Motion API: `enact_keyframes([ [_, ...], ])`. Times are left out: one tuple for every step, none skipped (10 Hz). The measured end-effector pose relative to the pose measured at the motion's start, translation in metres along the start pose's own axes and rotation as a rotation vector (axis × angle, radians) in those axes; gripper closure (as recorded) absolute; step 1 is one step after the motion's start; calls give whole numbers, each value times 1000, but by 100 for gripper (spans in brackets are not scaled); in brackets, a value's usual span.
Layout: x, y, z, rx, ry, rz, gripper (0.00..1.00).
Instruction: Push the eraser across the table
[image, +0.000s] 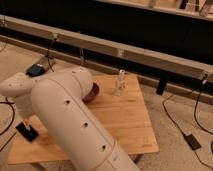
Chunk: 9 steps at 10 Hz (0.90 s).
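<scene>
Because the eraser (27, 132) lies close to the left edge of the surface (125, 125), it could be knocked off onto the floor if the push is angled outward. It is seen as a small, flat black block on pale, smooth bamboo planks. The claw (23, 123) is held right over it; whether it is open or closed cannot be told. A rounded dark red bowl (93, 93) is set farther back.

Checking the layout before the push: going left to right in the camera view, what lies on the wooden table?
Small flat black eraser, gripper close over it near the light wood table's left edge → dark red bowl, partly behind the white arm → small clear bottle.
</scene>
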Motion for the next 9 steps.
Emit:
enact_keyframes([
  [1, -4, 1, 13, -1, 4, 35],
  [2, -6, 2, 21, -1, 5, 35],
  [3, -10, 3, 27, 0, 8, 35],
  [5, -13, 6, 33, 3, 11, 35],
  [7, -16, 8, 39, 7, 13, 35],
  [10, -20, 10, 45, 10, 14, 35],
  [12, -23, 11, 50, 13, 14, 35],
  [13, -26, 13, 54, 16, 15, 35],
  [14, -28, 14, 56, 17, 16, 35],
])
